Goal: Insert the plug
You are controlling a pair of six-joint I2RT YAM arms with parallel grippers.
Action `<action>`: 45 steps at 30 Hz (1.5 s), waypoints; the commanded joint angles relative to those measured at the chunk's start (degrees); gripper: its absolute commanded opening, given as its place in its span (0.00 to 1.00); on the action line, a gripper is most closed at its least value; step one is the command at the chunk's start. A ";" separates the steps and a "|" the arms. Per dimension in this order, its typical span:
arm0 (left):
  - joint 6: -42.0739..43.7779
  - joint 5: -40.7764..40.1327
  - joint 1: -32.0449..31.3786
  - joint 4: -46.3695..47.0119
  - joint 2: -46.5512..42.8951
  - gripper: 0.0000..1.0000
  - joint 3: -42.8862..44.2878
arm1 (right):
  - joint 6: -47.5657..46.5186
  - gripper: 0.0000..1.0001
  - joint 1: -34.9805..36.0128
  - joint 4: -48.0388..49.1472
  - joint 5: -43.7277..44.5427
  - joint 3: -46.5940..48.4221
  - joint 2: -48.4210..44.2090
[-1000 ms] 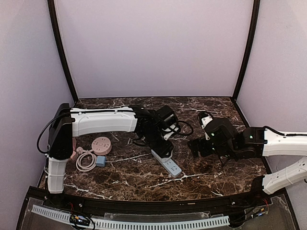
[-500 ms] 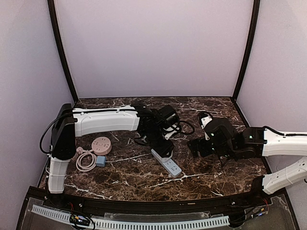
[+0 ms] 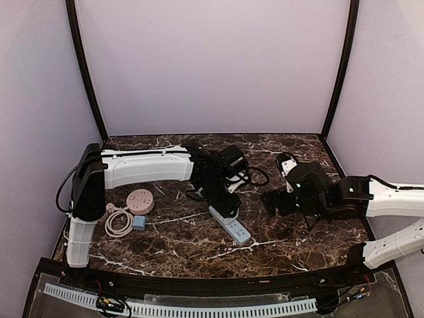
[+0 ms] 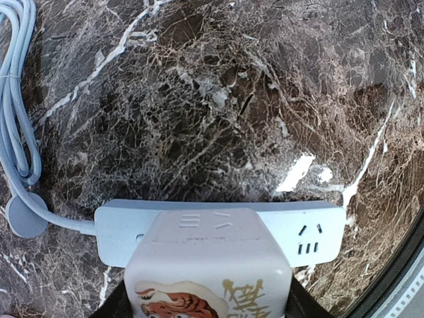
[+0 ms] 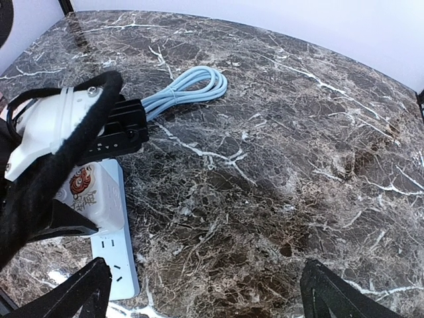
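Contact between the white tiger-printed cube plug (image 4: 207, 265) and pale blue power strip (image 4: 318, 228) is hidden; left gripper (image 3: 226, 202) clamps it, right gripper (image 5: 199, 298) gapes empty.

Right gripper (image 3: 270, 202) edged slightly upward.

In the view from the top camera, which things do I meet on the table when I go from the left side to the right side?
coiled white cable → pink round disc → power strip → right arm's fingers
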 commanded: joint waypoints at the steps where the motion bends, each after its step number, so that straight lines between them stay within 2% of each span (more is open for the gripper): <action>1: -0.14 1.64 -0.62 1.14 2.98 0.01 -2.14 | 0.46 0.99 0.12 1.73 1.38 -1.64 -4.01; 13: 3.46 2.05 -0.57 -0.39 2.97 0.01 -4.06 | 0.00 0.99 0.07 2.53 0.31 -2.13 -4.85; 22: -3.41 3.32 0.19 0.24 3.06 0.01 -4.19 | 0.03 0.99 0.11 2.53 0.20 -2.13 -4.78; 45: 3.08 2.18 0.58 -0.67 4.02 0.01 -4.87 | -0.26 0.99 0.12 2.58 -0.23 -2.04 -4.04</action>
